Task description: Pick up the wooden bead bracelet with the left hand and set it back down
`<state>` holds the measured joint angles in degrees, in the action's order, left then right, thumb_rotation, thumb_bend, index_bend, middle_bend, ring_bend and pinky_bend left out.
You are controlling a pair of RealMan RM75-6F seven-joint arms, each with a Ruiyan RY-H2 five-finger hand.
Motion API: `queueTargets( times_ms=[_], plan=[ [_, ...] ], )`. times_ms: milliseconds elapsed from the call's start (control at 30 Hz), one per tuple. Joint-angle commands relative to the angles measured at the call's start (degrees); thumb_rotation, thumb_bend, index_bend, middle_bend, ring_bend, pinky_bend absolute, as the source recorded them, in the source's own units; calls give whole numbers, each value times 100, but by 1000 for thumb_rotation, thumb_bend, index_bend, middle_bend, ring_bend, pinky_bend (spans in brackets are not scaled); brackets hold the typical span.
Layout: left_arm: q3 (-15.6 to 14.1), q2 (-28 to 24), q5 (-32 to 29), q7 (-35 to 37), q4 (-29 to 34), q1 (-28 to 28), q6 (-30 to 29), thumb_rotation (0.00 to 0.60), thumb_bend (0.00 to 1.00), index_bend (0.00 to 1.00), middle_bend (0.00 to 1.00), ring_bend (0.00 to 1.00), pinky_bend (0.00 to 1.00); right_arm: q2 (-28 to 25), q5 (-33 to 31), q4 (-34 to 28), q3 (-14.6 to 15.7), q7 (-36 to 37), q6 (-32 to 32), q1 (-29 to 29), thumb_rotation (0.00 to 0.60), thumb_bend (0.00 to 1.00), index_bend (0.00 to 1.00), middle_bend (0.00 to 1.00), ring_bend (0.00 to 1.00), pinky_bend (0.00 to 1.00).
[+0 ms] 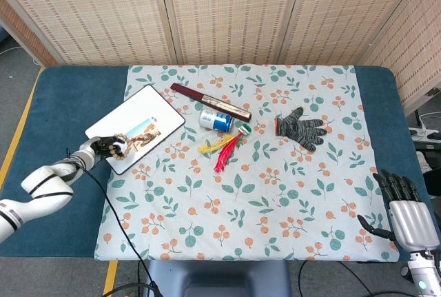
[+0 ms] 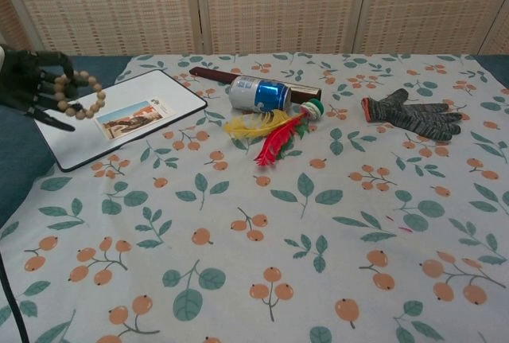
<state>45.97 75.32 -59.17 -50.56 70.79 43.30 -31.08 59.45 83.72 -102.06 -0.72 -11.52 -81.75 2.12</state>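
Wooden bead bracelet point(image 2: 79, 94), pale round beads, in left hand point(image 2: 32, 76).

The head view looks steeply down from high above the near edge of the blue-topped counter point(image 1: 76, 97), taking in the whole white leaf-and-berry patterned cloth point(image 1: 275, 173) and the woven reed screen point(image 1: 227, 14) behind. The chest view sits low and close at the near edge, facing across the cloth point(image 2: 318, 224) toward that screen point(image 2: 278, 1). Both share the cloth's middle and far side.
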Motion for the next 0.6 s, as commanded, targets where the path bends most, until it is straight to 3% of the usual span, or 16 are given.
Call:
queueTargets(
  times_ms=[33, 133, 267, 367, 467, 600],
  plan=[
    [820, -269, -467, 818, 300, -820, 1345, 318, 841, 486, 640, 440, 126, 9, -13, 6, 5, -17, 31, 12, 310, 197, 0, 0, 0, 0],
    [820, -258, -27, 1310, 495, -1091, 1888, 366, 847, 470, 616, 413, 125, 24, -22, 2, 16, -39, 73, 29, 311, 197, 0, 0, 0, 0],
    [541, -294, 939, 1849, 560, -1252, 2474, 401, 834, 468, 614, 404, 113, 27, -7, -17, 24, -60, 48, 18, 311, 197, 0, 0, 0, 0],
    [345, -301, 1776, 2287, 635, -1384, 2782, 403, 759, 468, 614, 404, 100, 30, -15, -20, 26, -67, 50, 17, 310, 197, 0, 0, 0, 0],
    [222, -259, 2579, 2722, 721, -1497, 2855, 322, 657, 468, 615, 402, 88, 40, -31, -13, 32, -81, 86, 30, 311, 197, 0, 0, 0, 0],
    [291, -55, 3724, 3101, 835, -1658, 2619, 117, 503, 468, 615, 399, 78, 47, -49, -10, 33, -87, 117, 44, 311, 197, 0, 0, 0, 0]
  ],
)
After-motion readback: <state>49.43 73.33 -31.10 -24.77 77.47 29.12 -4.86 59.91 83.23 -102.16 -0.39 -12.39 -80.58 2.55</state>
